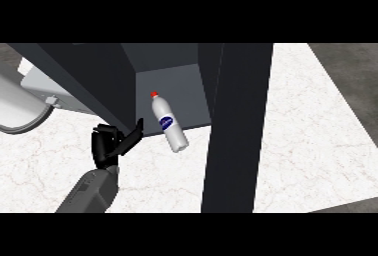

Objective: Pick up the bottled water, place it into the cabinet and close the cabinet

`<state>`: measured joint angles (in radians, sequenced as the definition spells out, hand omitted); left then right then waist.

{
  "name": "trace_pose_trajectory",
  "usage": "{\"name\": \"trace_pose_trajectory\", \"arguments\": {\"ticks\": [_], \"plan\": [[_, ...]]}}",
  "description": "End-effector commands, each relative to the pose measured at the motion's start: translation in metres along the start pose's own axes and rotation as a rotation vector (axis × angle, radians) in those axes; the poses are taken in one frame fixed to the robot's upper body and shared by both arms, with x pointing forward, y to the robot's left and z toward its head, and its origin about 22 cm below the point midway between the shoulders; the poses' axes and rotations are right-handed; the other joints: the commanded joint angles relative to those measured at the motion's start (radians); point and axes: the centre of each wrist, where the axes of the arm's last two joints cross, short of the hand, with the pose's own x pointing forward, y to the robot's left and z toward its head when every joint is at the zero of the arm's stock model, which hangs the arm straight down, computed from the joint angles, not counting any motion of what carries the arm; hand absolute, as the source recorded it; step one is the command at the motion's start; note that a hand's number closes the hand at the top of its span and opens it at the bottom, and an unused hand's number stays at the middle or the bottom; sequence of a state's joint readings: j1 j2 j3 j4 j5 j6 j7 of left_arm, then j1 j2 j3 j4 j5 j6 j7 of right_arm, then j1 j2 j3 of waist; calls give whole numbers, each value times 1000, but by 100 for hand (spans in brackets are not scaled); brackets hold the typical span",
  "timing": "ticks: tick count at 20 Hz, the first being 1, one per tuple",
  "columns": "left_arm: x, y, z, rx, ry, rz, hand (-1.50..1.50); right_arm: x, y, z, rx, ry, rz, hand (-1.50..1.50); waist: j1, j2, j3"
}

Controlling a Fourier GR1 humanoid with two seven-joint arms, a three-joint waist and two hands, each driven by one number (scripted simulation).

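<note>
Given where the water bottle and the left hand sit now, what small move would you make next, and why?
Probably swing the left hand back from the water bottle: the bottle lies at the front edge of the cabinet floor, apart from the open fingers, and the open cabinet door is yet to be closed.

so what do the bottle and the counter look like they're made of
The bottle looks like white plastic, matte, with a red cap and a blue label. The counter looks like polished white marble, going by its faint pinkish veins, though it could be laminate.

Left hand (111, 142) raised from grey forearm, fingers apparently straight and spread, holding nothing, right hand out of sight
</note>
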<state>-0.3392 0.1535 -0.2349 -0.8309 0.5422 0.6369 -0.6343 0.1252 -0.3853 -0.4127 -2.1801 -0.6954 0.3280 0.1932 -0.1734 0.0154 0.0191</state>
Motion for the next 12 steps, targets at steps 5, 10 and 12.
{"name": "trace_pose_trajectory", "arguments": {"ticks": [5,10,12], "plan": [[67,-79,-35,-131,-56,157,-150,-1,-5,-5,21,5,0,-150,-46,28,-23],[66,-76,-36,-105,-64,120,-150,-3,-6,-6,22,-1,-10,-150,-56,28,-23],[63,-71,-37,-119,-87,79,-150,-3,-5,-6,40,12,-12,-150,-70,28,-22]]}}
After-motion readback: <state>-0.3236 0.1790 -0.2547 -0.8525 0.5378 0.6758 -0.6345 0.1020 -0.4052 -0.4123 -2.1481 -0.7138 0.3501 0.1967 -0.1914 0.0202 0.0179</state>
